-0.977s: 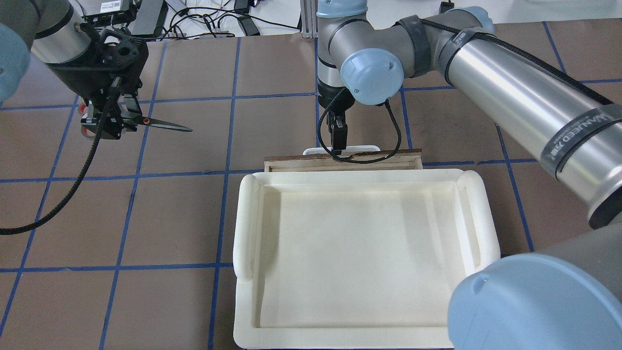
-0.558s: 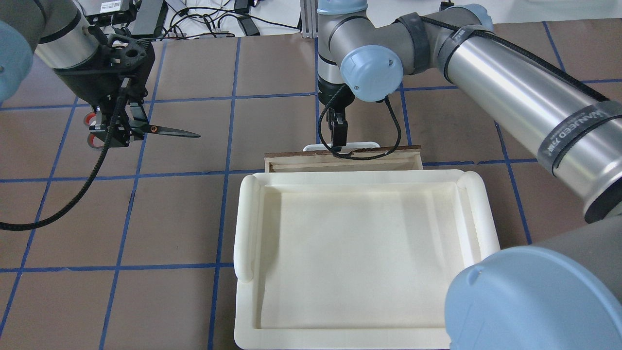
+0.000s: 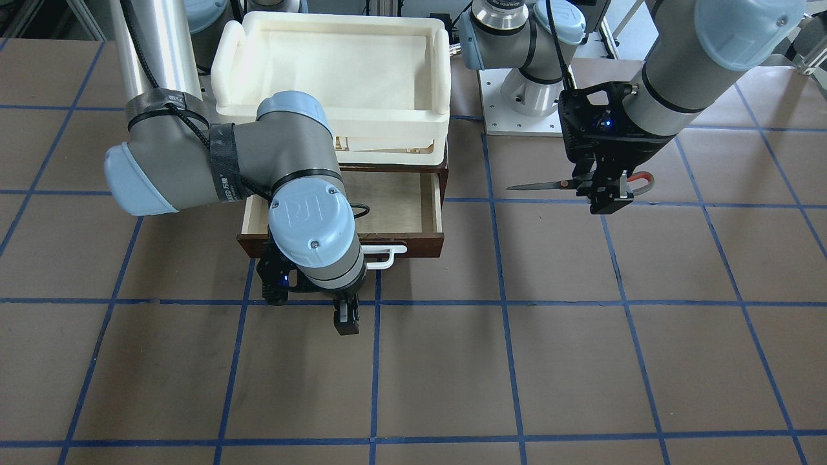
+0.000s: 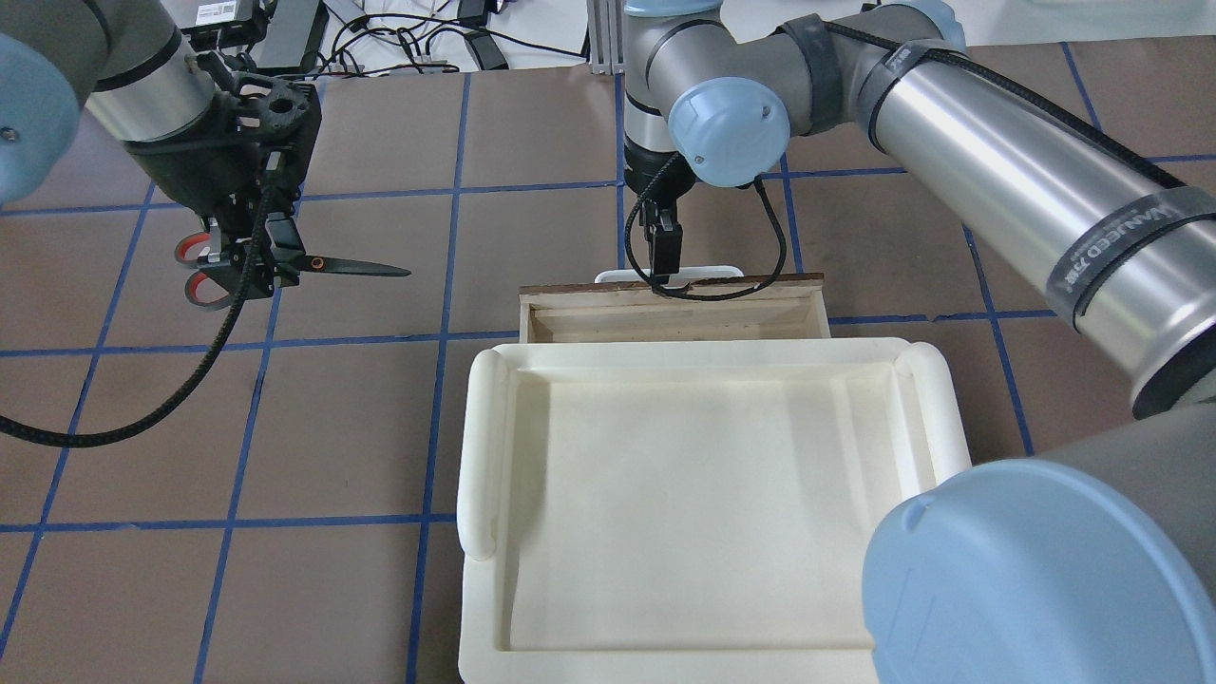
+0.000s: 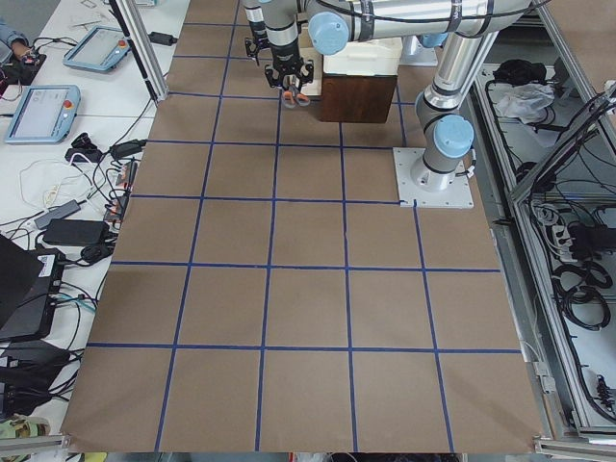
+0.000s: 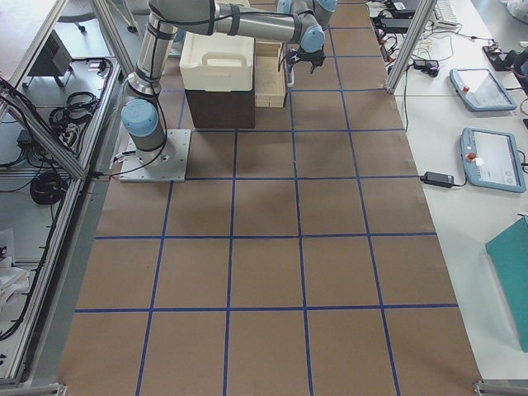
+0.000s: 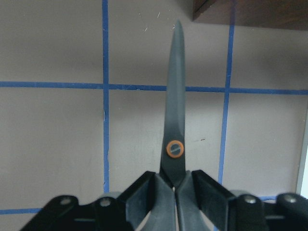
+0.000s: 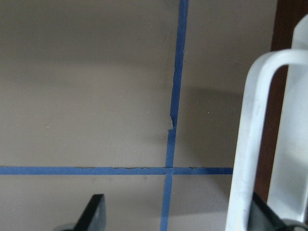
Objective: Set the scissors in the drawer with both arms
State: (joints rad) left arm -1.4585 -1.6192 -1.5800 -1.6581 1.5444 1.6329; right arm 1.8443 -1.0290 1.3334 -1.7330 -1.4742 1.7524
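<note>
My left gripper is shut on the scissors and holds them level above the table, left of the drawer, blades pointing at it. The left wrist view shows the blades sticking out past the fingers. In the front view the scissors hang right of the drawer, which is partly pulled out. My right gripper is open, just beyond the white bar handle. In the right wrist view the handle stands near the right finger.
A cream-white plastic tray sits on the dark-brown cabinet above the drawer and hides most of it from overhead. My right forearm crosses over the right side. Brown table with blue tape grid lies all around.
My left gripper has moved right, toward the drawer, carrying the scissors. My right gripper has moved away from the robot, and the drawer front has come out slightly farther.
</note>
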